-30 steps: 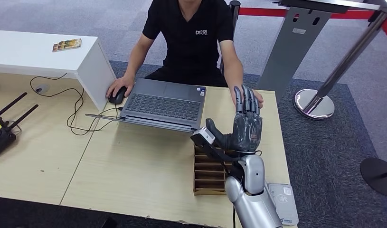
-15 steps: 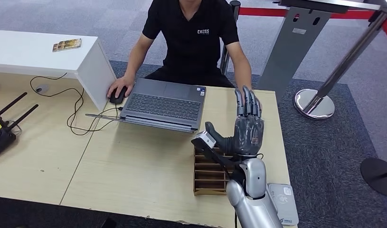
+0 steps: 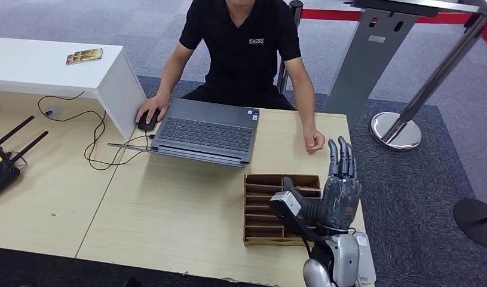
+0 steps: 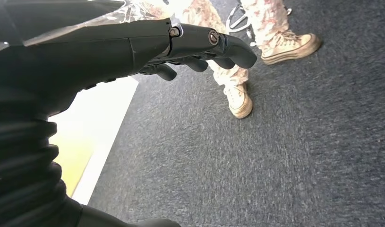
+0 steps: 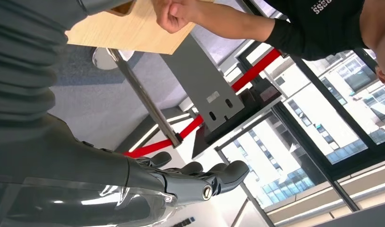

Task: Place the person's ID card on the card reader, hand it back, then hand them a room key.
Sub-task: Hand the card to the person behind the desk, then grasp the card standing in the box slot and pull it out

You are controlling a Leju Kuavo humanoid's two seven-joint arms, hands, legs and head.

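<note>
We see the right hand raised above the desk near its right edge, fingers straight and apart, holding nothing. The card reader lies on the desk just behind that wrist, beside the slotted wooden tray. The person's fist rests on the desk; the left hand hangs over carpet, its fingers nearly straight, holding nothing.

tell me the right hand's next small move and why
Probably draw the empty, open right hand a little further back and to the right, away from the brown slotted cardboard card holder just beside it to settle into a rest pose. The person's fist rests closed on the light wooden table, apart from the hand.
</note>
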